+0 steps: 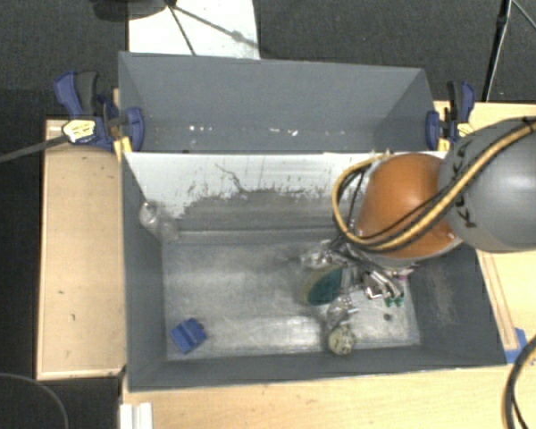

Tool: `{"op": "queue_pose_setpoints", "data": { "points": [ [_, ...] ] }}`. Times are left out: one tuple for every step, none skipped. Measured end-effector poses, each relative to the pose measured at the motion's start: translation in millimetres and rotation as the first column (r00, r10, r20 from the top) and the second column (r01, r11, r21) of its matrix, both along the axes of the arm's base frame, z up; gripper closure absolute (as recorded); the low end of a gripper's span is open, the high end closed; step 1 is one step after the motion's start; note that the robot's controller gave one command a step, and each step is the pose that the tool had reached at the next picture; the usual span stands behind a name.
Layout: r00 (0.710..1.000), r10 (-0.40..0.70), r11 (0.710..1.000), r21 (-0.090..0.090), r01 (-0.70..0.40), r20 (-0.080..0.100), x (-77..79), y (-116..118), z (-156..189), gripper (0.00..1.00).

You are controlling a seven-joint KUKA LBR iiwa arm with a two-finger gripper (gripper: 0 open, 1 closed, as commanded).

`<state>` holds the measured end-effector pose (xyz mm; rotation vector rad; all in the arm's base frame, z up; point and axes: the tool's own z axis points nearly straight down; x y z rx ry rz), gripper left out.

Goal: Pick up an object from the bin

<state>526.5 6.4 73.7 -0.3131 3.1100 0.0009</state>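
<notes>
Orange-covered arm (402, 206) reaches from the frame's right into the grey bin (250, 105).
Its gripper (344, 295) is low over the floor right of centre, just beside a dark teal rounded object (322, 287); whether it is spread or closed cannot be told. A small pale lump (341, 340) lies just below, and a blue block (188, 334) sits at the lower left.
</notes>
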Motion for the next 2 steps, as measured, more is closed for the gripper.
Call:
{"op": "queue_pose_setpoints", "data": {
  "points": [
    [1.0, -0.002, 1.0, 0.001, 0.002, 0.006, 2.6, 2, 2, 1.0],
    [0.999, -0.052, 0.999, -0.002, 0.052, -0.006, -10.8, -11, 164, 1.0]
  ]
}}
